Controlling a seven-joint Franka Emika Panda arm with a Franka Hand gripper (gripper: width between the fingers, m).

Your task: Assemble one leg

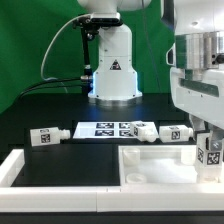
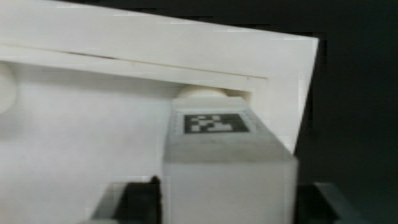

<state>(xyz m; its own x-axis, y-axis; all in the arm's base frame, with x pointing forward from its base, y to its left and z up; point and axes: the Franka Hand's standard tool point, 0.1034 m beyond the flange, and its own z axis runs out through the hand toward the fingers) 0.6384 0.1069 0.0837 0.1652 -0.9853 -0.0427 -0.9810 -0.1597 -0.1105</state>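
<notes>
Note that the gripper (image 1: 208, 140) is clamped on the leg (image 2: 217, 150), jaws pressed to its two sides. The leg projects beyond the fingertips with its square tag facing the wrist camera. Its free end lies at a corner of the tray-like piece (image 1: 150, 162); contact with that piece cannot be confirmed. Three loose pegs lie on the black table (image 1: 60, 110) toward the exterior view's left of the hand: the nearest peg (image 1: 175, 133), the second peg (image 1: 145, 130) and the far peg (image 1: 45, 135). The marker board (image 1: 105, 128) lies between the last two.
</notes>
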